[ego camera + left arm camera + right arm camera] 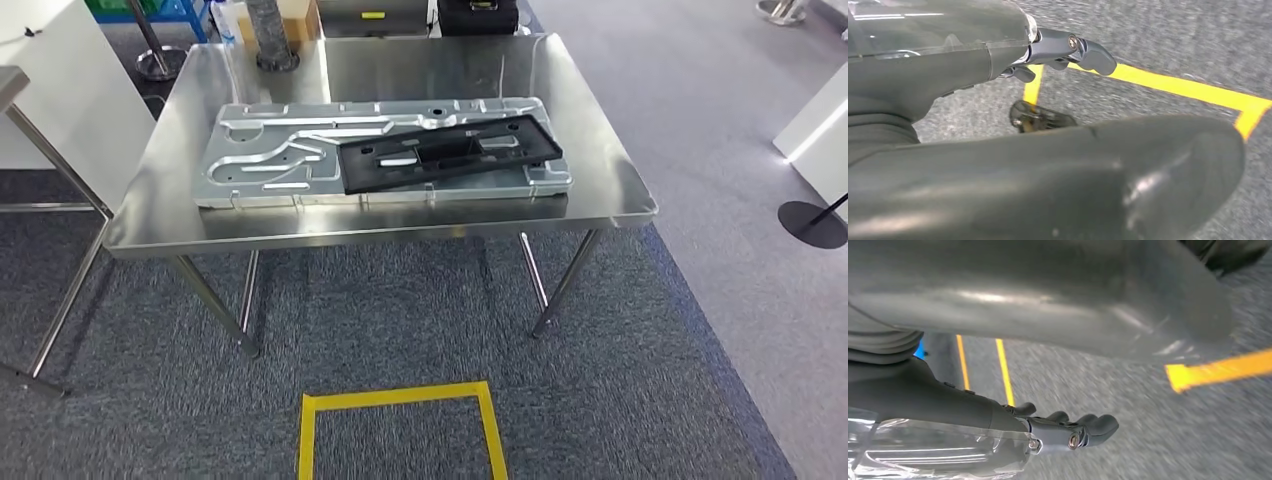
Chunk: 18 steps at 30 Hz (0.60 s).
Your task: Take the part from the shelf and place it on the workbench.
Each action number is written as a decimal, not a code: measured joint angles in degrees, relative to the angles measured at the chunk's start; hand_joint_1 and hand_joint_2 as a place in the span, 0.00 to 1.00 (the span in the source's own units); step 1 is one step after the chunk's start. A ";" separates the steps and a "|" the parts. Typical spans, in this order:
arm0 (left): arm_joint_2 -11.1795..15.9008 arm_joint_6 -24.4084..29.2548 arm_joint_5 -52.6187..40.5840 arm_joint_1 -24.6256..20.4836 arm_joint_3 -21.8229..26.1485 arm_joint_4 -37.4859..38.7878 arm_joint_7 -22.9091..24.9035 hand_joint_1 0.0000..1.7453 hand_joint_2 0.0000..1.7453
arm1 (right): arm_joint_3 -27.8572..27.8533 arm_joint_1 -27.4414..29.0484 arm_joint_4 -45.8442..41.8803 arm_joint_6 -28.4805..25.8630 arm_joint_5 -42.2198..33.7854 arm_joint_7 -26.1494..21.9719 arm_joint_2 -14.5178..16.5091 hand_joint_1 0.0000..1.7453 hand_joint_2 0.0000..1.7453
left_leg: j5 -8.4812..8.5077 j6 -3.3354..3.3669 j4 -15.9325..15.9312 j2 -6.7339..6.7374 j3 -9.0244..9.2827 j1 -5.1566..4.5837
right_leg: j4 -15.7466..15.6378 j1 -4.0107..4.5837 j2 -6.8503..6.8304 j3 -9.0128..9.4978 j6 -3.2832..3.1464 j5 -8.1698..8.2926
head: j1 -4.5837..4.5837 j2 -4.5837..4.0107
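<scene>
A long black plastic part (450, 152) lies flat on a silver stamped metal panel (270, 160), both resting on the steel workbench (400, 70) ahead of me in the head view. The black part covers the panel's right half, slightly angled. My left hand (1063, 47) hangs over the grey carpet, fingers spread and holding nothing, its thick thumb (1158, 170) in the foreground. My right hand (1068, 432) likewise hangs above the carpet with its fingers loosely extended and nothing in them.
A yellow tape square (400, 400) marks the carpet in front of the bench. A white cabinet (60, 90) and a steel frame leg (55, 165) stand at the left. A grey post (270, 35) sits on the bench's far edge. A black stand base (812, 222) lies at the right.
</scene>
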 joint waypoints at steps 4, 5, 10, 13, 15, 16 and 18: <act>-0.27 -0.68 -0.79 0.05 -0.55 0.10 1.33 0.00 0.00 | -0.09 -0.26 0.88 3.03 -0.53 1.54 0.06 0.00 0.00 | 2.61 -0.52 0.65 0.18 -3.92 0.02 | 0.49 -0.35 -0.05 4.76 0.36 2.96 | -0.01 0.00; -0.35 -0.83 -0.95 0.07 -0.73 0.14 1.49 0.00 0.00 | -0.15 -0.39 1.00 3.66 -0.83 1.67 0.06 0.00 0.00 | 3.14 -0.73 0.98 0.18 -4.78 0.01 | -3.81 -0.33 -0.10 8.27 0.22 3.69 | -0.01 0.00; -0.67 -1.65 -1.59 0.08 -1.15 0.32 1.90 0.00 0.00 | -0.71 -0.92 1.64 5.08 -1.60 1.81 0.03 0.00 0.00 | 5.51 -2.37 1.49 0.37 -6.58 0.05 | -15.74 0.20 -0.23 15.23 -1.35 2.42 | 0.00 0.00; -0.73 -1.66 -1.89 0.13 -1.33 0.36 2.44 0.00 0.00 | -1.09 -1.08 2.04 5.25 -1.84 1.76 -0.21 0.00 0.00 | 1.08 -3.14 5.36 -0.22 -8.16 0.26 | -15.99 0.00 -0.55 13.72 -2.50 4.25 | 0.00 0.00; -0.84 -1.65 -1.86 0.16 -1.43 0.38 2.71 0.00 0.00 | -1.28 -1.15 2.26 5.27 -1.94 1.63 -0.58 0.00 0.00 | -4.49 -3.44 12.48 -0.38 -9.76 0.38 | -15.75 0.25 -0.63 12.23 -2.89 5.32 | -0.01 0.00; -0.89 -1.65 -1.80 0.14 -1.44 0.39 2.78 0.00 0.00 | -1.38 -1.16 2.38 5.35 -1.95 1.52 -0.82 0.00 0.00 | -5.95 -3.54 15.68 -0.38 -10.19 0.43 | -15.58 0.37 -0.64 11.37 -2.93 5.87 | -0.01 0.00; -0.94 -1.67 -1.46 0.10 -1.44 0.40 2.83 0.00 0.00 | -1.55 -1.18 2.61 5.73 -1.81 1.23 -1.27 0.00 0.00 | -5.07 -3.57 17.13 -0.39 -8.79 0.50 | -15.14 0.51 -0.62 9.49 -2.87 6.92 | -0.01 0.00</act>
